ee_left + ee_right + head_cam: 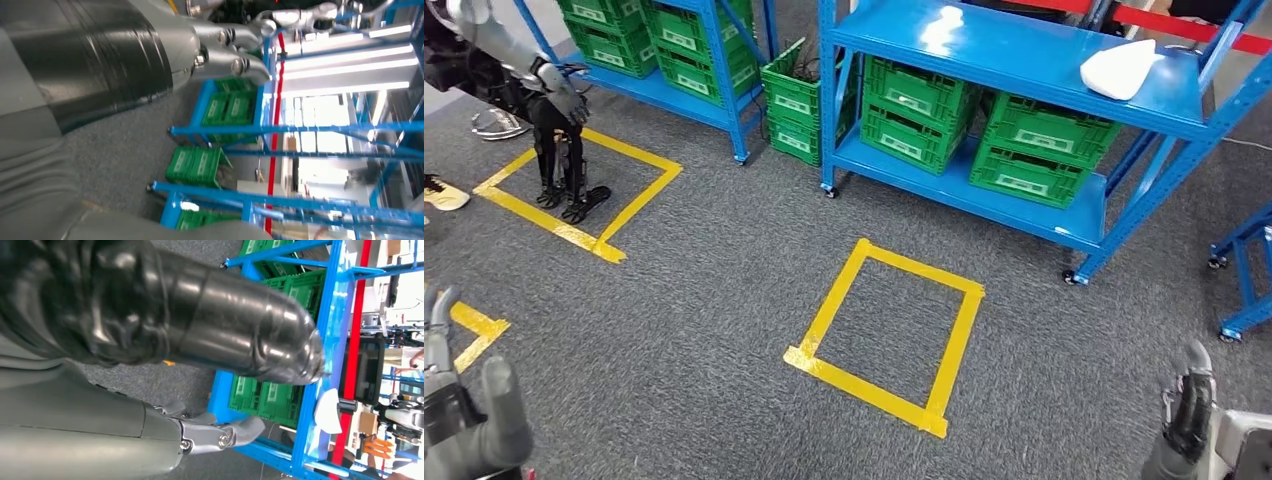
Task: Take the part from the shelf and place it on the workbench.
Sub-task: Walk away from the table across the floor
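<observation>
The part (1121,68) is a white, rounded piece lying on the top board of the blue shelf (1024,55), near its right end. In the right wrist view the part (326,411) shows as a white shape on the shelf edge, far beyond the fingers. My left hand (469,420) hangs low at the left, fingers apart and holding nothing. My right hand (1189,415) hangs low at the right with dark fingers extended, also holding nothing. Both are far from the shelf. In the wrist views, the left hand (165,55) and right hand (190,315) hold nothing.
Green crates (1034,150) fill the shelf's lower levels. A yellow tape square (889,335) marks the grey carpet in front of the shelf. Another robot (559,130) stands in a second tape square at far left, beside another blue rack (674,50). A blue cart (1249,270) stands at right.
</observation>
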